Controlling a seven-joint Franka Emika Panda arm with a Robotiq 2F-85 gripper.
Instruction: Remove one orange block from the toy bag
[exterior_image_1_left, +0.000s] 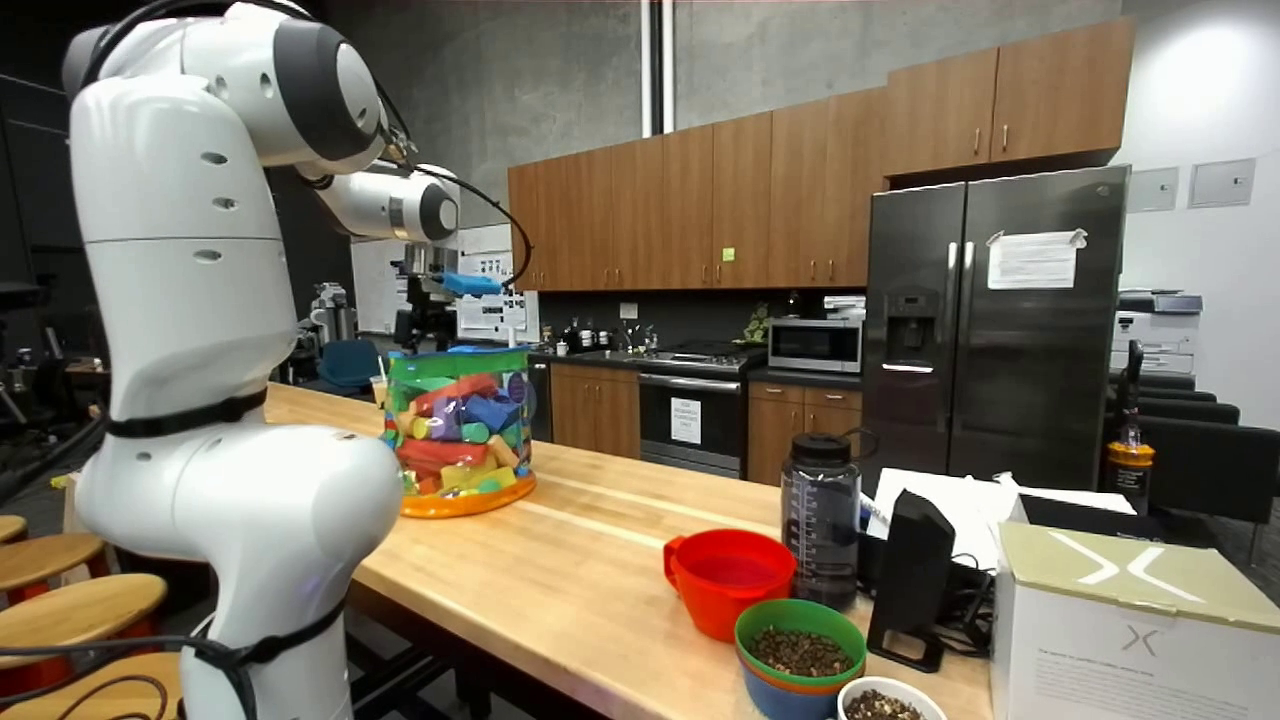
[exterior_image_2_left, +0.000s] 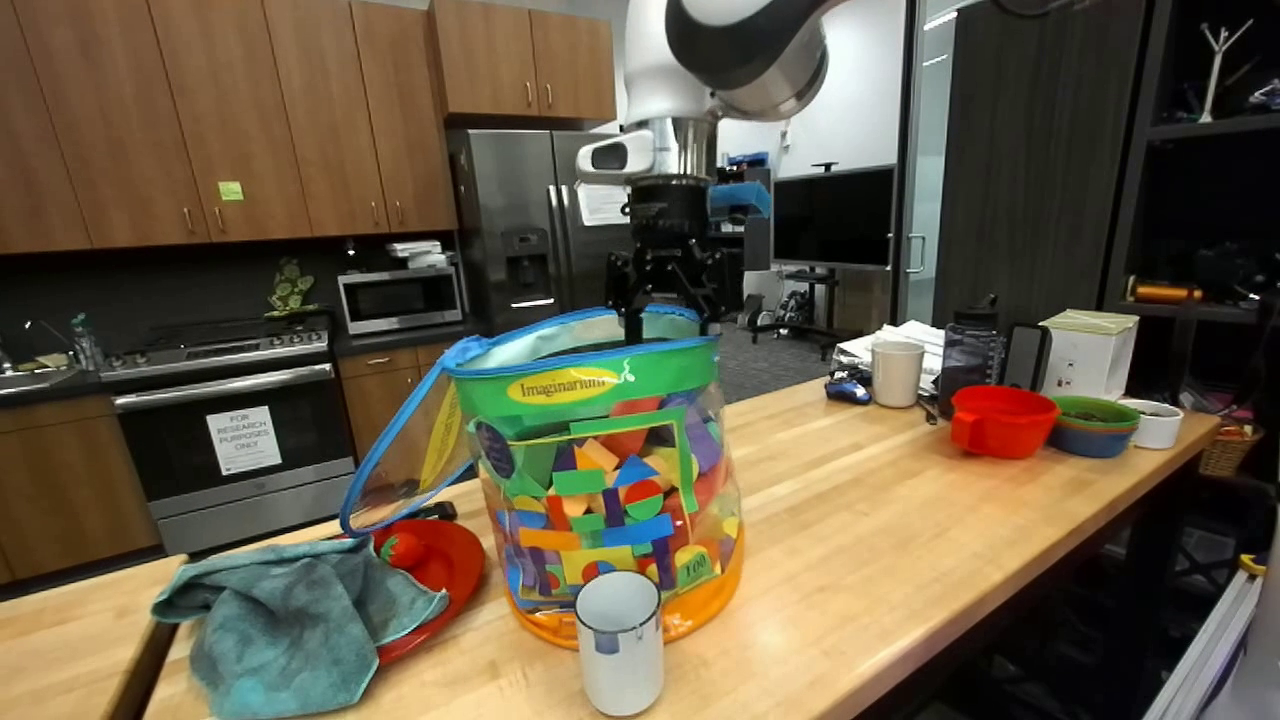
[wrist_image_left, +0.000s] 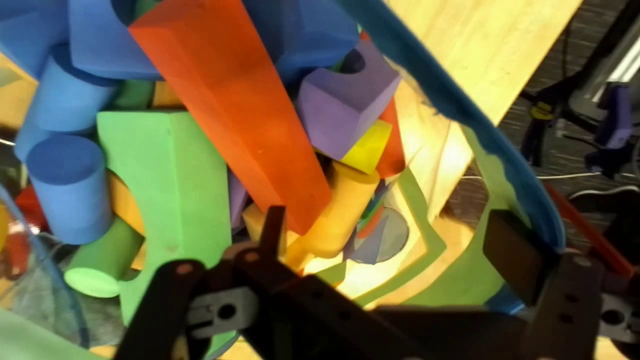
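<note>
The toy bag (exterior_image_2_left: 560, 390) stands on the wooden table, its blue-edged lid folded open; it also shows in an exterior view (exterior_image_1_left: 455, 366). Its blue rim (wrist_image_left: 450, 100) crosses the right of the wrist view. A long orange-red block (wrist_image_left: 240, 110) lies on top of the pile inside, leaning over a yellow cylinder. My gripper (exterior_image_2_left: 668, 325) points down at the bag's mouth, also seen in the wrist view (wrist_image_left: 395, 240). Its fingers are wide apart with nothing between them. The left finger is near the block's lower end; the right finger is by the rim. Whether they touch cannot be told.
A white mug (exterior_image_2_left: 620, 660) stands close in front of the bag. A red plate (exterior_image_2_left: 460, 560) with a teal cloth (exterior_image_2_left: 290, 620) lies beside it. A red cup (exterior_image_1_left: 728, 585), stacked bowls (exterior_image_1_left: 800, 650), a bottle (exterior_image_1_left: 820, 525) and a box (exterior_image_1_left: 1130, 620) stand farther along the table.
</note>
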